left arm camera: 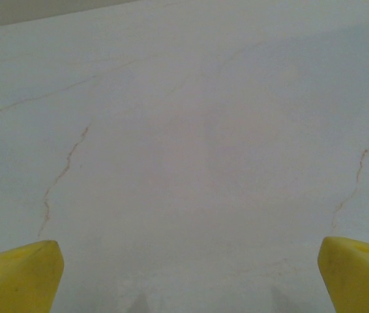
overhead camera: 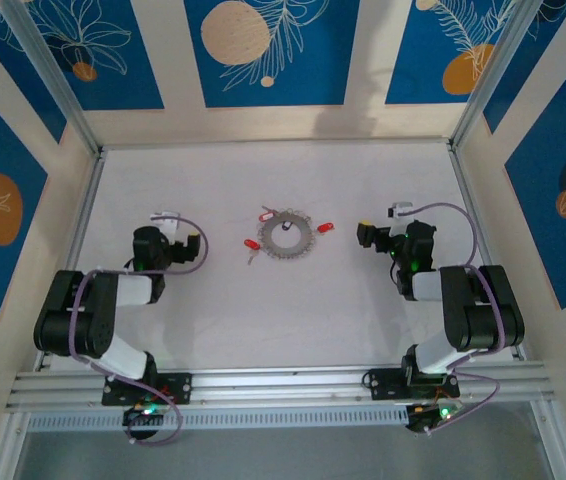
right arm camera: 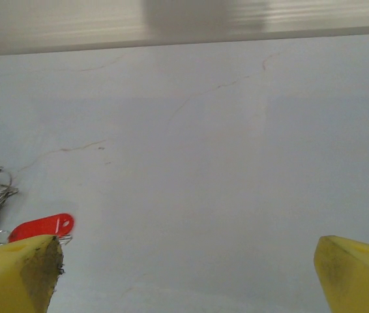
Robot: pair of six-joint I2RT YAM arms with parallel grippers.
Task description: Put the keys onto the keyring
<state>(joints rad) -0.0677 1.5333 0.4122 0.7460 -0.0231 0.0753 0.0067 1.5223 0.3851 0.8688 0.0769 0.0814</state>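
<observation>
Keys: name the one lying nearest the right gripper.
The red-headed key at the keyring's right edge, closest to the right gripper; the other two keys lie along the ring's left side.

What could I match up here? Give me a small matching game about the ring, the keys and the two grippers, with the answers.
Things:
1 keyring
2 keys
3 left gripper
4 right gripper

Descriptions:
a red-headed, close around the ring
b open, only bare table ahead
c silvery, lying between the two arms
d open, a red key beside one fingertip

Pairs: 1-c, 2-a, 3-b, 4-d
</observation>
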